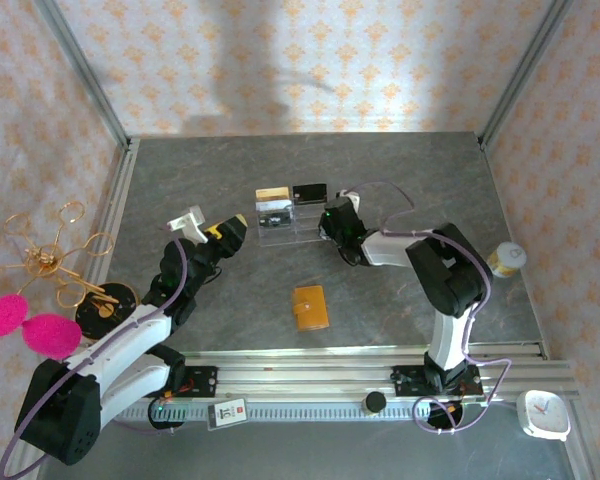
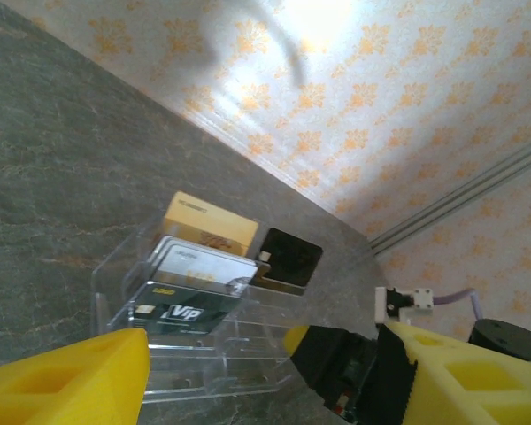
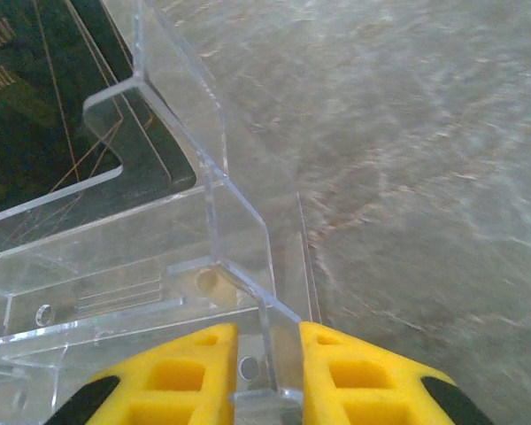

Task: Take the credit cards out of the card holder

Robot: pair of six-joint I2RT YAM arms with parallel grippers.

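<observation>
Pinching the clear stand's (image 3: 234, 221) side wall, my right gripper (image 3: 268, 354) is clamped at mid-bench. My left gripper (image 2: 217, 376) hangs spread open beside the stand. Credit cards (image 2: 195, 266) sit in its tiers. The card holder (image 1: 310, 308) lies apart, toward the near edge.

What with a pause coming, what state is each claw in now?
Left claw: open, empty.
Right claw: closed on the clear stand's wall.

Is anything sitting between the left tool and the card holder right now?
Nothing visible. Bare table lies between the left tool and the card holder; the clear stand sits farther back, off that path.
</observation>
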